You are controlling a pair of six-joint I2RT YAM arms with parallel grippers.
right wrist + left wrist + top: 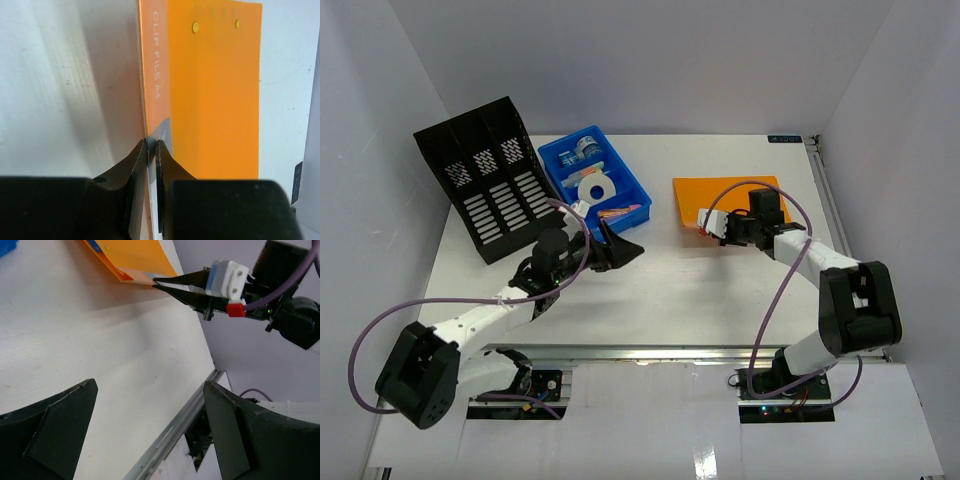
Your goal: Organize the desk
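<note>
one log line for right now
right gripper: shut on orange clip file | file: gripped edge up off desk | left gripper: open, empty, over desk

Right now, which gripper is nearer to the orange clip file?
Right. The right gripper is shut on an edge of the orange clip file. The left gripper is open beside the blue tray, apart from the file.

Bright even light, soft shadows, wrist-view foregrounds slightly blurred
</note>
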